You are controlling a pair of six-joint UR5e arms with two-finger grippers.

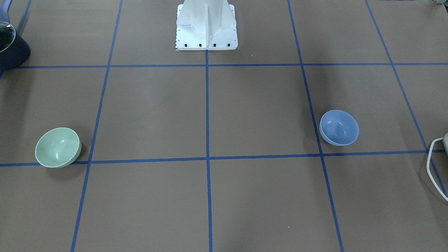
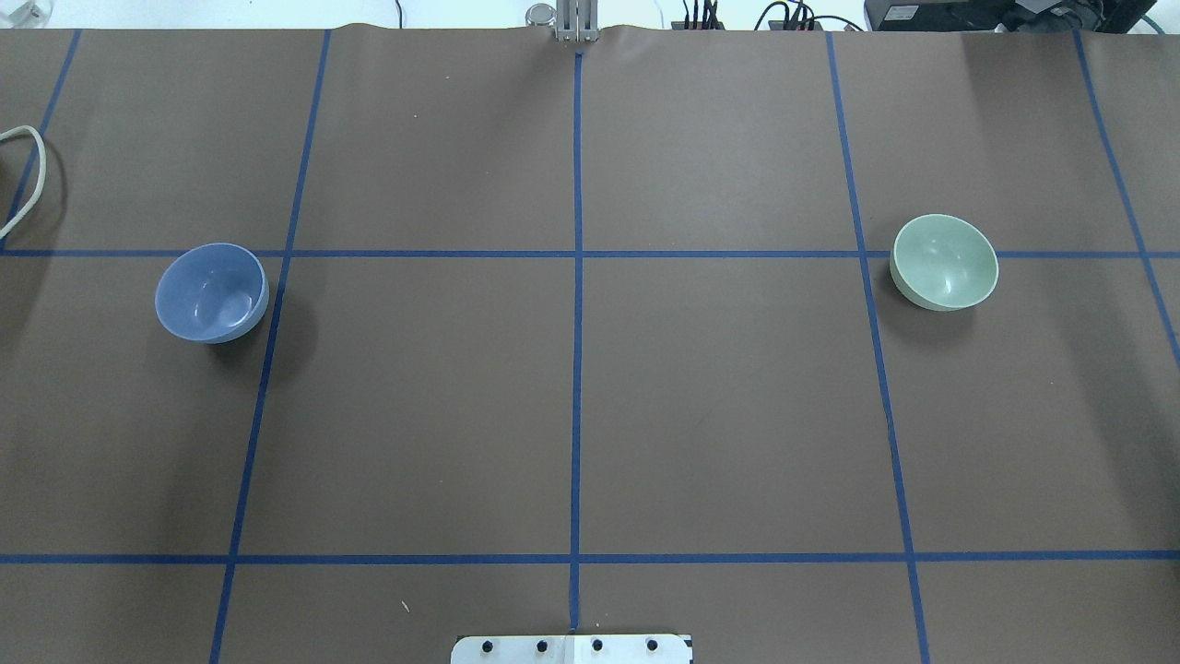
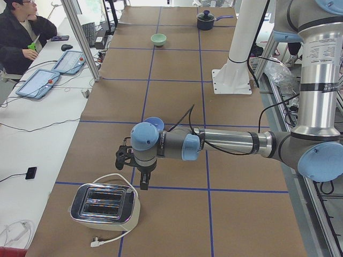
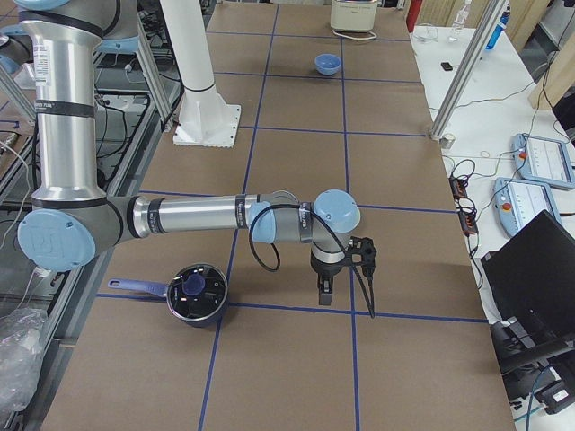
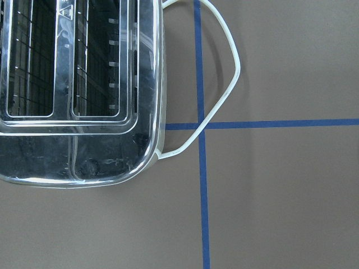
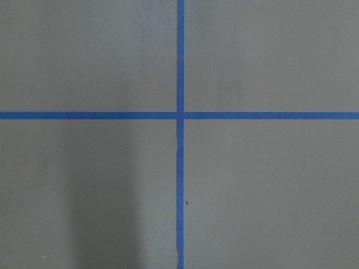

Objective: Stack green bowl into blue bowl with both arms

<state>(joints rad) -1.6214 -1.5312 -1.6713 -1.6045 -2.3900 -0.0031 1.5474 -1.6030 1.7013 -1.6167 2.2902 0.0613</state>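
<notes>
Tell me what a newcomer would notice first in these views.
Two small bowls sit far apart on the brown, blue-taped table: the green bowl on the robot's right side, the blue bowl on its left, both empty. In the side views, the left arm stretches low near a chrome toaster, and the right arm near a dark pot.

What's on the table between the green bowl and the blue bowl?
Nothing: between the green bowl and the blue bowl the overhead view shows only bare brown table cover crossed by blue tape lines.
</notes>
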